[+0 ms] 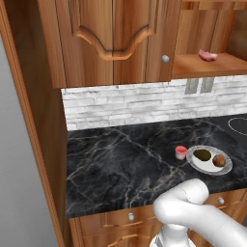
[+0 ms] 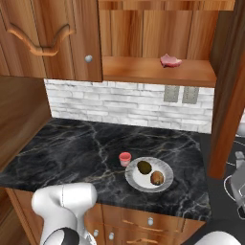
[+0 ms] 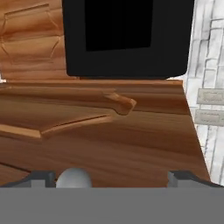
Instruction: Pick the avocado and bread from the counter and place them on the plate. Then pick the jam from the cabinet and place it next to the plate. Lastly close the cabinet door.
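- The end effector stands wide open in the hand view, its two dark tips far apart at the bottom edge, with nothing held between them.
- It faces the cabinet door, whose carved arched panel runs across the wood; the round white knob sits just beside one fingertip.
- In the left base view the cabinet door looks shut against the cabinet, its knob near the lower corner.
- The plate lies on the counter, close to the front edge.
- The avocado and the bread rest side by side on the plate, close together.
- The jam stands upright on the counter, just beside the plate's rim.
- A flat pink lump lies on the open wooden shelf above the white brick backsplash.
- Two grey outlets are set in that backsplash below the shelf.
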Robot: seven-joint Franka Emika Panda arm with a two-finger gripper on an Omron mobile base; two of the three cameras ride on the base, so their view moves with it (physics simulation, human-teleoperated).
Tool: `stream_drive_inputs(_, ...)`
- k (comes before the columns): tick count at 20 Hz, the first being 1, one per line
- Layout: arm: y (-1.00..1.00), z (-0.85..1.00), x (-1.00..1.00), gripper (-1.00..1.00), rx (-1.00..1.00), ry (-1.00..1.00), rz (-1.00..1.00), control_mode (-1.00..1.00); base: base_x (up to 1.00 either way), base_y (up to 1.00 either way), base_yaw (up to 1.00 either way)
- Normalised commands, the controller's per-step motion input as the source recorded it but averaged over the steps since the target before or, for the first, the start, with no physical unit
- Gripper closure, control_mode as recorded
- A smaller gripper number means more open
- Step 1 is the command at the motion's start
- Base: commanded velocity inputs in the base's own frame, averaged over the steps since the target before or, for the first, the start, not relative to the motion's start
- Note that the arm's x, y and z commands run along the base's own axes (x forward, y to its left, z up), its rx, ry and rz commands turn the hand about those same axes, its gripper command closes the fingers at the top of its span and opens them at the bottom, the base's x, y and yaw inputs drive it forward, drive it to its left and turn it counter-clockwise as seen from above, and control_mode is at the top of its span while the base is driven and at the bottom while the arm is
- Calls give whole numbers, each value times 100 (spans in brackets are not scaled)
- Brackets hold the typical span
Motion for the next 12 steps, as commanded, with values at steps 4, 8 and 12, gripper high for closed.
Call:
stream_drive_inputs(4,24,-29,33,-100,-3,1,9,-100,0,0,0)
stream_drive_inputs(8,41,-10,38,-100,-2,0,9,-100,0,0,0)
stream_drive_inputs(12,52,-9,55,-100,-3,1,7,-100,0,0,0)
